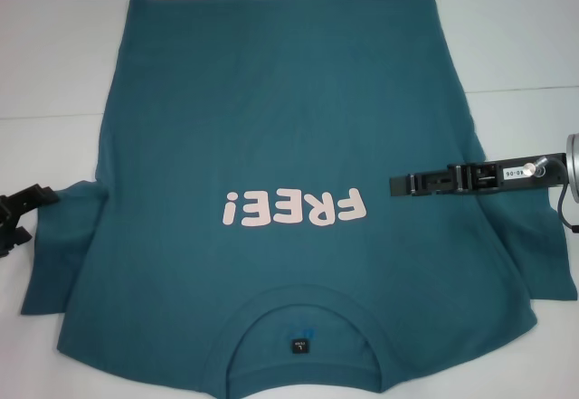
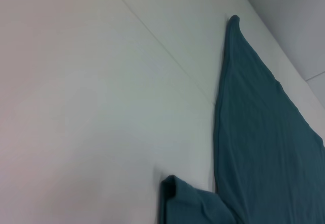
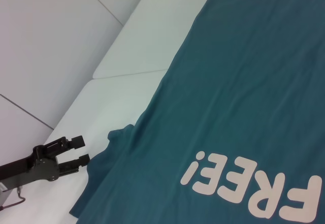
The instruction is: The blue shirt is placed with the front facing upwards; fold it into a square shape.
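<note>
Two grippers are in play around one shirt, and neither holds any cloth yet. Nearest the camera, at the bottom centre of the head view, sits the collar (image 1: 303, 345) with its small black label, so the blue shirt (image 1: 271, 128) lies front up with its neck toward the robot and its hem at the top of the frame, spread over the white desk (image 1: 54, 55). Just above the collar the pale "FREE!" print (image 1: 294, 209) reads upside down. At the left edge of the frame the left gripper (image 1: 27, 207) waits beside the left sleeve (image 1: 68, 254); the right wrist view shows its jaws parted and released, with nothing between them (image 3: 71, 150). On the right, the right gripper (image 1: 398, 185) reaches in over the body of the shirt, level with the print; whether its jaws are released or clenched I cannot tell from here. The step in hand looks like the first side fold. To do it well, each gripper should probably take its own side at the sleeve, pinch only the edge cloth, lift a little and carry it across toward the middle so the crease runs straight from collar to hem. The left sleeve already curls over on itself, so it may need flattening first, or the fold could come out lumpy.
</note>
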`<control>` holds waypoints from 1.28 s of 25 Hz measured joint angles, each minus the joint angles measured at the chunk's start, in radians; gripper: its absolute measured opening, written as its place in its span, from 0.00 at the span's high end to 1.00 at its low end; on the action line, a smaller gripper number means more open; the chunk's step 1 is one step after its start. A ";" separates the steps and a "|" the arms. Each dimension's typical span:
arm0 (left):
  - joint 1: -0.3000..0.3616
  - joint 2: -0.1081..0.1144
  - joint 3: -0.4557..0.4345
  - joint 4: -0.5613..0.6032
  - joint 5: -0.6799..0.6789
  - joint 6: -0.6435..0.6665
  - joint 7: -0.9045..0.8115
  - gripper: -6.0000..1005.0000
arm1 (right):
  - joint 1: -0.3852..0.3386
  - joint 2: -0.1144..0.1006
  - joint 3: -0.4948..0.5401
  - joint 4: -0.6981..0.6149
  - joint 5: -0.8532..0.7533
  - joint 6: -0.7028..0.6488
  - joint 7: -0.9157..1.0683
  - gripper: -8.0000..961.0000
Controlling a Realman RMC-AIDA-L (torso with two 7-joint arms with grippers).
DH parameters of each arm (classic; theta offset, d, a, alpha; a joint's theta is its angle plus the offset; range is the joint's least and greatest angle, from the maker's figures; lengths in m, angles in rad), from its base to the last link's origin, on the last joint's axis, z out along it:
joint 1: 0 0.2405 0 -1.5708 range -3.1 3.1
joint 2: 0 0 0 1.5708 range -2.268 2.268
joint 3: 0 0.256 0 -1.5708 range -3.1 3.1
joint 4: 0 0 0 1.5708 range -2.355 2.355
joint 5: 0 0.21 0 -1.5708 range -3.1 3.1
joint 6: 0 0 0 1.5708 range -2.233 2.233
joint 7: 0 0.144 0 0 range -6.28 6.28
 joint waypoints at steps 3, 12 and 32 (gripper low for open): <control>0.000 0.000 0.000 -0.005 0.001 0.000 0.001 0.14 | -0.001 0.000 0.000 0.000 0.000 0.008 0.000 0.34; -0.008 -0.001 0.030 -0.033 0.002 -0.014 0.003 0.15 | -0.010 -0.002 0.001 0.004 0.000 0.019 0.000 0.34; -0.036 0.013 0.031 -0.054 0.001 0.029 -0.009 0.27 | -0.022 -0.003 0.017 0.004 0.000 0.018 -0.007 0.34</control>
